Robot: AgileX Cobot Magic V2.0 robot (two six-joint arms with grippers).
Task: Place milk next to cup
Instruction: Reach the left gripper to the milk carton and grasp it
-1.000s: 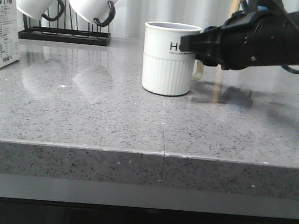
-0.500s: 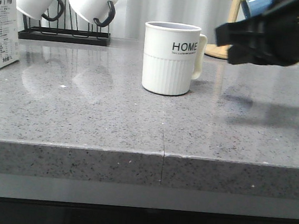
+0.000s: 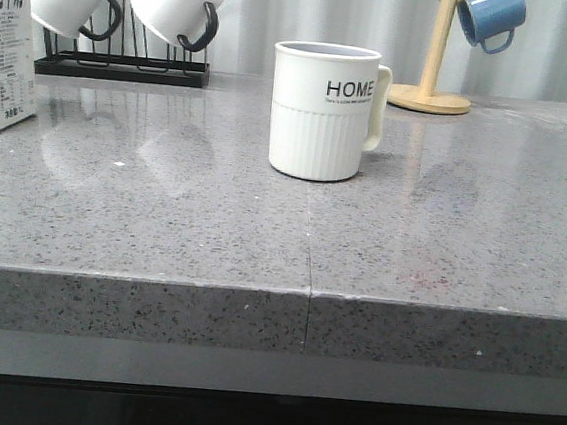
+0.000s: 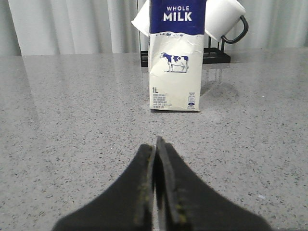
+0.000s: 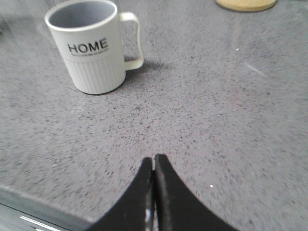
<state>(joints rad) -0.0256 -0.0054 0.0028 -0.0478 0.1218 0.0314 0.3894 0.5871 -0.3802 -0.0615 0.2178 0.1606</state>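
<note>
The milk carton [image 3: 3, 40] stands upright at the far left edge of the front view, partly cut off. In the left wrist view the milk [image 4: 175, 55] shows its blue top, cow picture and "1L". My left gripper [image 4: 155, 143] is shut and empty, some way short of the carton. The cream "HOME" cup [image 3: 323, 111] stands upright near the middle of the counter, handle to the right. It also shows in the right wrist view [image 5: 94, 45]. My right gripper [image 5: 154, 161] is shut and empty, apart from the cup. Neither gripper shows in the front view.
A black rack [image 3: 122, 64] with two white black-handled cups [image 3: 173, 1] stands at the back left, just behind the milk. A wooden mug tree [image 3: 431, 91] with a blue mug [image 3: 491, 17] stands at the back right. The grey stone counter [image 3: 261, 240] ends at a front edge.
My right arm, which reached across in front of the cup's handle, has pulled back to the right and left the front view. The cup and the milk have not moved.
</note>
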